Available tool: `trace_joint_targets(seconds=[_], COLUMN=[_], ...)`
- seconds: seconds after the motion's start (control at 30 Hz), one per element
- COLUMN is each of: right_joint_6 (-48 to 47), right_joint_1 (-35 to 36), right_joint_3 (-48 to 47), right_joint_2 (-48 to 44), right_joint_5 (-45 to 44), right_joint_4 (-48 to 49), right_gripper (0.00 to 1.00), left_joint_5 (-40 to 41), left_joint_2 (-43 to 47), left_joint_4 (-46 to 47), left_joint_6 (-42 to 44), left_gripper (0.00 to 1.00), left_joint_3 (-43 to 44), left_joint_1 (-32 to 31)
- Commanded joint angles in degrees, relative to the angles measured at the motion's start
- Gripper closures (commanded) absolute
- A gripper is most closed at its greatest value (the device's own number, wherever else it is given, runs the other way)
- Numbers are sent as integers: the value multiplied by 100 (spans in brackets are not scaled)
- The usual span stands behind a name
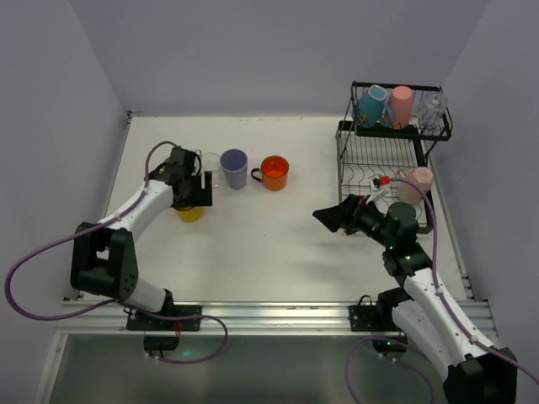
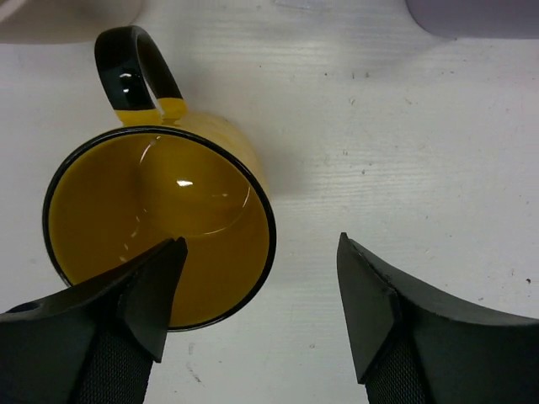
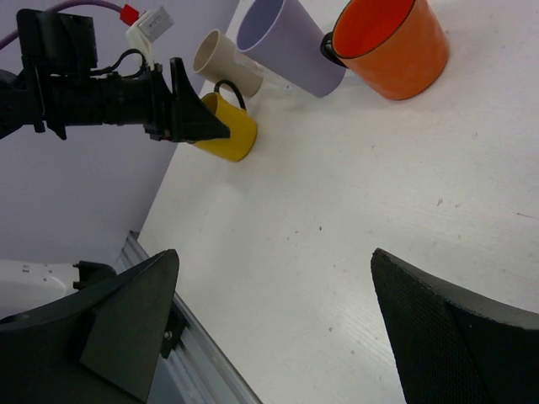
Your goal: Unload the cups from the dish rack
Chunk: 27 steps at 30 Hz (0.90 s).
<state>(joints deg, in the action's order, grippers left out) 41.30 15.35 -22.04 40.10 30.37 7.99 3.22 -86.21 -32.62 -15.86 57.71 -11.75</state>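
Observation:
A yellow mug (image 2: pixel 160 227) with a black handle stands upright on the table. My left gripper (image 2: pixel 261 240) hangs open just above it, one finger over the mug's mouth, the other over bare table, and the mug's right rim lies between them untouched. From above, the left gripper (image 1: pixel 192 200) covers most of the yellow mug (image 1: pixel 189 214). Beside it stand a beige cup (image 3: pixel 223 59), a lavender cup (image 1: pixel 234 168) and an orange mug (image 1: pixel 274 172). The black dish rack (image 1: pixel 362 156) holds a blue mug (image 1: pixel 370 105), a pink cup (image 1: pixel 401 105) and a clear cup (image 1: pixel 432 109) above, and a pale pink cup (image 1: pixel 415 183) below. My right gripper (image 1: pixel 327 217) is open and empty in front of the rack.
The white table's (image 1: pixel 278 252) near edge meets a metal rail (image 3: pixel 181 337) where the arm bases are bolted. Grey walls close in the left, back and right. The rack's upper shelf stands at the back right corner.

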Motion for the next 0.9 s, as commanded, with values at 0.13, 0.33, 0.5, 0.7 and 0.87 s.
trace_joint_targets(seconds=[0.13, 0.33, 0.5, 0.7, 0.87], right_joint_6=[-552, -974, -1115, -1168, -1596], right_joint_1=[3, -50, -445, -1509, -1904], right_joint_3=[-818, -1302, -1495, -1777, -1909], right_joint_2=[-380, -205, 252, 1052, 1702], right_joint_5=[-1283, -3464, -4784, -5452, -6227], right_joint_4=[-1131, -1915, -1959, -1538, -801], right_gripper=[1, 1, 1, 1, 1], left_joint_5=[-523, -1850, -3177, -3645, -3041], left_joint_2=[1149, 2441, 3540, 4481, 4841], left_joint_4=[124, 1011, 2224, 3007, 2527], left_joint_6=[30, -216, -269, -357, 222], left_gripper=[7, 0, 0, 0, 0], left_joint_3=[292, 680, -75, -1384, -1554], left_joint_1=[-12, -353, -697, -1259, -2049])
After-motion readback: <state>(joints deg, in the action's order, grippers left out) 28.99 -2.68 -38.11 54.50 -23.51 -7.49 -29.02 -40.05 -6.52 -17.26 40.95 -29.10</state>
